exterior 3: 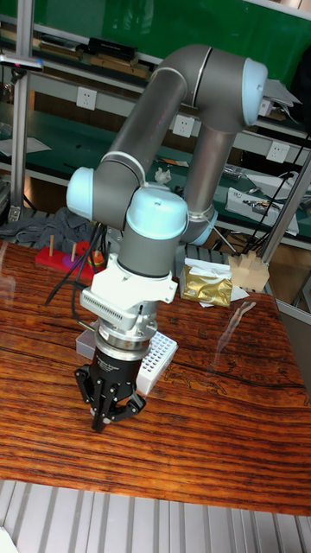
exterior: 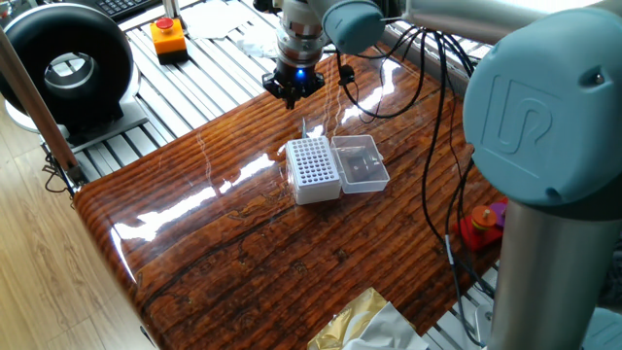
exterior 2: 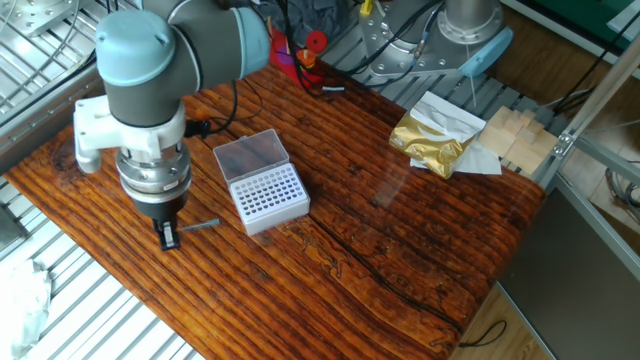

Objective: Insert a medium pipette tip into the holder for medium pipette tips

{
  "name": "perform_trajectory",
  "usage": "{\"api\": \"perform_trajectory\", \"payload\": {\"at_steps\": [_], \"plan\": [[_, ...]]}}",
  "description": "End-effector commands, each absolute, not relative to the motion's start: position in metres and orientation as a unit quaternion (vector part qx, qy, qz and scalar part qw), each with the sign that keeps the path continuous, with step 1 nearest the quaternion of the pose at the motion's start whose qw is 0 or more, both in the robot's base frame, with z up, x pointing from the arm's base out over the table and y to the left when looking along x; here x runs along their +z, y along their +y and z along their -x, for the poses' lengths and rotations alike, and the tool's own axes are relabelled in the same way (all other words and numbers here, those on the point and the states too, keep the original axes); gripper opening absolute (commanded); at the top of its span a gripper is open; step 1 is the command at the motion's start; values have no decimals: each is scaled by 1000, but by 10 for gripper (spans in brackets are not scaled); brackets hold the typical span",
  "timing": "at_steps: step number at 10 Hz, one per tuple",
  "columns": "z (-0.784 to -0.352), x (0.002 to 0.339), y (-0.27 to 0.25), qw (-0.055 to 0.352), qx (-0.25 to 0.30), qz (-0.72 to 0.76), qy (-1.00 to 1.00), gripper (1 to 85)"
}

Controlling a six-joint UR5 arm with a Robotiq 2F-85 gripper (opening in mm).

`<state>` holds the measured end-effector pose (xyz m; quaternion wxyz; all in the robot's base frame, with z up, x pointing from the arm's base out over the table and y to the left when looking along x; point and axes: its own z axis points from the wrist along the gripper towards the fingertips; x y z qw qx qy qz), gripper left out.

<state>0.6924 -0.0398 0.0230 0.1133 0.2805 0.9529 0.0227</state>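
Observation:
The holder for medium pipette tips (exterior: pixel 313 167) is a white box with a grid of holes, mid-table, also visible as the holder (exterior 2: pixel 267 196) and partly behind the arm as the holder (exterior 3: pixel 157 358). Its clear lid (exterior 2: pixel 250 154) lies open beside it. A medium pipette tip (exterior 2: pixel 205 224) lies flat on the wood, seen faintly as the tip (exterior: pixel 305 127) just beyond the box. My gripper (exterior 2: pixel 168 236) points down a little to the side of the tip, near the table's edge, with its fingers together and nothing between them. It appears again as the gripper (exterior: pixel 294 93) and the gripper (exterior 3: pixel 104 421).
A red stand with purple pieces (exterior 2: pixel 300 48) sits at the table's far side among cables. A gold foil bag (exterior 2: pixel 433 140) and wooden blocks (exterior 2: pixel 515 135) lie at one corner. An orange button box (exterior: pixel 168 37) and a black round fan (exterior: pixel 66 63) stand off the table on the metal frame.

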Motion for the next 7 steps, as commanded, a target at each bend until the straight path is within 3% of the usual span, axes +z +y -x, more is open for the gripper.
{"api": "perform_trajectory", "payload": {"at_steps": [1,7], "plan": [[-693,23,-40,120,31,-297,947,130],[-665,24,-41,120,23,-299,946,120]]}}
